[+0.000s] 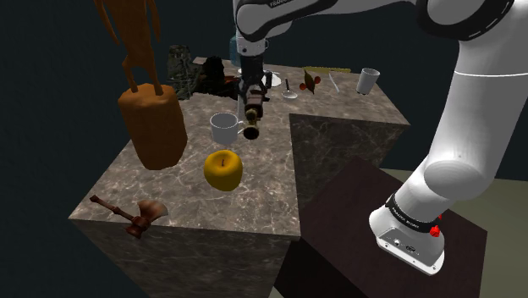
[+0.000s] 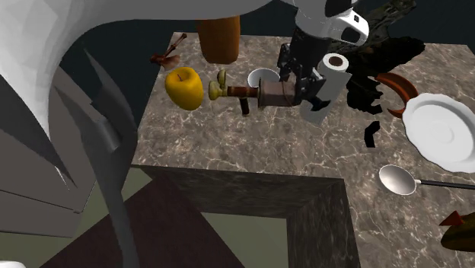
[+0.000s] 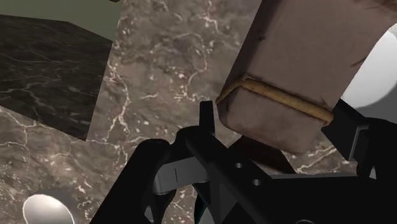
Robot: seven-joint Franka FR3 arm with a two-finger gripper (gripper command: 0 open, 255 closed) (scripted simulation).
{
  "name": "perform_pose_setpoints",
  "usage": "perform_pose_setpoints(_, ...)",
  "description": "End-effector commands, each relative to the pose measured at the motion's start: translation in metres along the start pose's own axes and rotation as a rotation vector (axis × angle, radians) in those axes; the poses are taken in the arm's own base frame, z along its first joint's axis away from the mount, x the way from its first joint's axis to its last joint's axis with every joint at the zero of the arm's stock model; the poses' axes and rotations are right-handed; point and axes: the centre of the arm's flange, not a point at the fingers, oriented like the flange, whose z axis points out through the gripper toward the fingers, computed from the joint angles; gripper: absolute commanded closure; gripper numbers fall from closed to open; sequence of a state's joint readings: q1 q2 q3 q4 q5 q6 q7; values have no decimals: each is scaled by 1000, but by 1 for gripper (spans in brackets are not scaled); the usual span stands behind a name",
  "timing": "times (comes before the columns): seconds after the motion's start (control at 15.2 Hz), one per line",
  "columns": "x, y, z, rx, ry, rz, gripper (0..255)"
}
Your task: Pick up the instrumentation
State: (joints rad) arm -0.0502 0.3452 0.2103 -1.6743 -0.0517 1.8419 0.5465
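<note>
Claw (image 2: 297, 82), all-black, two-fingered: clenched on item one, one finger against each flank of its thick end, as the wrist view shows. Item one, the task's piece: brown tube-shaped instrument (image 2: 263, 94), banded in a brass colour with a pale flared tip, lying level across my grip, its barrel reaching toward the second exterior view's left. I judge it is held at the fat end because that part gives my pads the broadest purchase, though the barrel's weight then hangs off to one side. It hangs clear of the surface. Item two: grey-brown marble-patterned counter (image 1: 254, 199), directly beneath. Item three: plain white mug (image 1: 224, 127), just beside the barrel, close enough that a sideways swing could knock it, so a straight rise seems wise. Item four: glossy yellow apple (image 1: 223, 169), near the flared tip, apart from it. Item five: silver metal spoon (image 2: 400, 180), lying flat toward the counter's inner corner. Item six: round white plate (image 2: 426, 114), beyond the spoon. Item seven: tall orange-brown block (image 1: 152, 127), standing past the mug. Item eight: small reddish-brown hatchet (image 1: 135, 218), flat at the counter's corner, well apart. Item nine: small white cup (image 1: 367, 80), upright at the opposite edge, farthest from my grip.
</note>
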Motion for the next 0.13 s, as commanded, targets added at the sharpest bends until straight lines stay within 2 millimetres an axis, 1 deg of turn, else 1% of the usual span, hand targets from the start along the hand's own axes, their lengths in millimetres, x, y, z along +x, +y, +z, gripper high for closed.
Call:
perform_pose_setpoints(0.0, -2, 0, -8, 0, 0, 0, 255)
perform_pose_setpoints(0.07, -2, 0, -8, 0, 0, 0, 255)
